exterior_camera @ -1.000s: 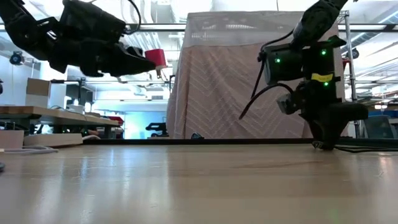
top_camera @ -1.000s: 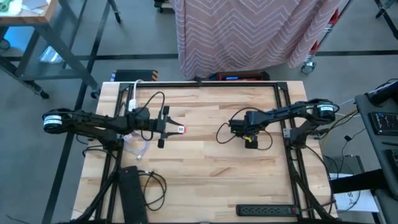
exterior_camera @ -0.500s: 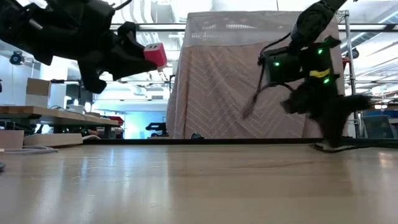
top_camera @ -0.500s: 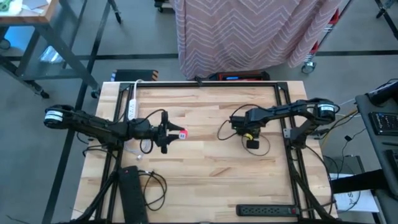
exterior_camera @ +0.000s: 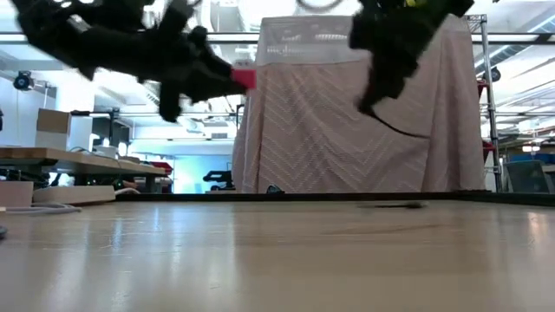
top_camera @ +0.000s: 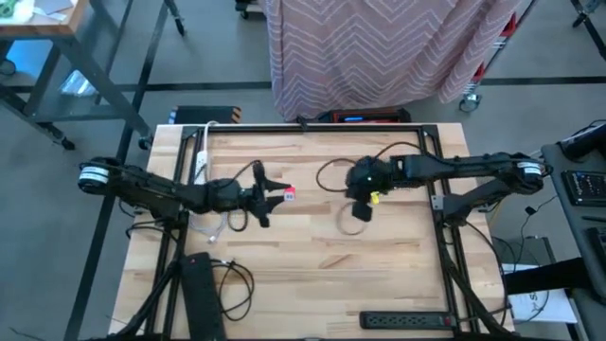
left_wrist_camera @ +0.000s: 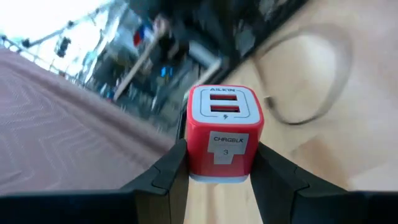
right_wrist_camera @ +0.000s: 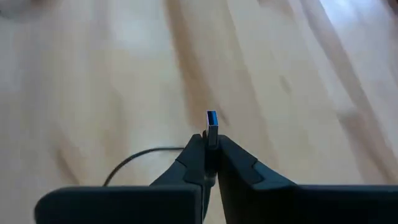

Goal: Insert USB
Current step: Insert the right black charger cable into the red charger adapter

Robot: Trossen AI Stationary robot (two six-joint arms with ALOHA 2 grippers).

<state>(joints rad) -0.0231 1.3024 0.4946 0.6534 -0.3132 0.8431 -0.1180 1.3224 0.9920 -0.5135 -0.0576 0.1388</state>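
Red charger point(left_wrist_camera: 222, 134) reads roughly "AILKIN", "CHRGBLK 3".

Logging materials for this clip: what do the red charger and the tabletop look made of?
Red USB charger: apparently glossy moulded plastic, with a grey port face and a white printed label. Tabletop: light wood, seemingly jointed strips; visible grain and plank seams, faint sheen.

The low view blurred both arms, the plug point(right_wrist_camera: 212, 127) showed only its tip above the right pincer point(right_wrist_camera: 210, 149), and the charger point(left_wrist_camera: 224, 132) hid its base between the left pincer's fingers point(left_wrist_camera: 163, 174).
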